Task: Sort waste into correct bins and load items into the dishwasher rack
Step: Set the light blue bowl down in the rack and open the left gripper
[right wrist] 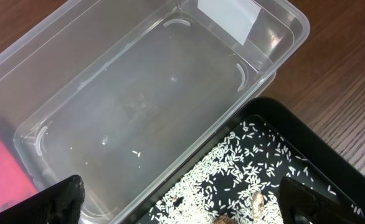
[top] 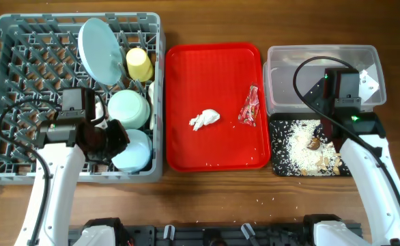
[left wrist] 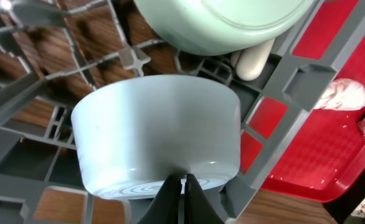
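Status, left hand [left wrist: 181, 186]: clenched, fingers pressed together, grasping nothing. Directly ahead of fingertips: pale blue bowl [left wrist: 157, 130], on its side in dishwasher rack [top: 2, 82]. Tips sit at bowl's foot ring; contact possible, not confirmable. Beyond it: greenish bowl [left wrist: 232, 18]. Farther ahead, same rack: plate [top: 99, 48] on edge, yellow cup [top: 139, 63].

Status, right hand [right wrist: 182, 208]: released, fingers spread wide, empty. Ahead of it: clear tub [right wrist: 139, 93]. Below it: black tray [right wrist: 332, 162] holding rice [right wrist: 232, 171].

Between both hands: tissue [top: 205, 119] and red wrapper [top: 250, 106], lying on red tray [top: 213, 68].
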Controlling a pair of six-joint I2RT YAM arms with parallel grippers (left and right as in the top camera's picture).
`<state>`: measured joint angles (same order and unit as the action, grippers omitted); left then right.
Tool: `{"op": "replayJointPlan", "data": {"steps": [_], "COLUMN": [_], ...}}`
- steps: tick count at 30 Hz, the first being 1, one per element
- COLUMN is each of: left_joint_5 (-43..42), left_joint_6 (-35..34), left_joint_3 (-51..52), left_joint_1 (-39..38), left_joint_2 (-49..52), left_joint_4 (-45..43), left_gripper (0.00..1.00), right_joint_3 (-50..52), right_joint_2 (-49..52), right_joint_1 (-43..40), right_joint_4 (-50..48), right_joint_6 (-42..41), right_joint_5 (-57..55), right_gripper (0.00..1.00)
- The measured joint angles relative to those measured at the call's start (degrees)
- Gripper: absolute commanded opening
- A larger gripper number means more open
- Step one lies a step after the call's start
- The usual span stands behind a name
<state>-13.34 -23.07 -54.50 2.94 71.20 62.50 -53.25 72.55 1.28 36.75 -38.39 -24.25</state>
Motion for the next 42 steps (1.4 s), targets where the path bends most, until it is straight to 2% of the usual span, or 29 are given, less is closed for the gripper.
{"op": "replayJointPlan", "data": {"steps": [5, 8, 16, 18, 19, 20, 25, 42], "left_joint_5": [3.04, 3.91, 4.72, 4.31, 4.02, 3.65, 2.80, 2.80], "left_joint_6": [-0.04, -0.07, -0.44, -0.46, -0.35, -0.42, -0.50, -0.48], "left_joint_3": [-0.15, -0.11, -0.57, -2.49, -3.74, -4.90, -6.91, -6.91], "left_joint_1": [-0.04, -0.04, -0.04, -0.04, -0.04, -0.04, -0.04, -0.04], "left_joint_2": [2.40, 2.84, 2.49, 1.75, 0.92, -0.31, -6.49, -6.54], "left_joint_4": [-6.78, -7.50, -8.55, -8.55, -8.68, -9.22, -12.00, -12.00], "left_gripper": [0.07, 0.07, 0.28, 0.38, 0.64, 1.00, 1.00, 1.00], "right_joint_3": [0.00, 0.00, 0.00, 0.00, 0.00, 0.00, 0.00, 0.00], "right_joint_2": [0.00, 0.00, 0.00, 0.00, 0.00, 0.00, 0.00, 0.00], "right_joint_1": [0.00, 0.00, 0.00, 0.00, 0.00, 0.00, 0.00, 0.00], "right_joint_4": [0.00, 0.00, 0.00, 0.00, 0.00, 0.02, 0.00, 0.00], "right_joint_6": [0.00, 0.00, 0.00, 0.00, 0.00, 0.00, 0.00, 0.00], "right_joint_5": [0.00, 0.00, 0.00, 0.00, 0.00, 0.00, 0.00, 0.00], "right_gripper": [1.00, 1.00, 1.00, 1.00, 1.00, 1.00, 1.00, 1.00]}}
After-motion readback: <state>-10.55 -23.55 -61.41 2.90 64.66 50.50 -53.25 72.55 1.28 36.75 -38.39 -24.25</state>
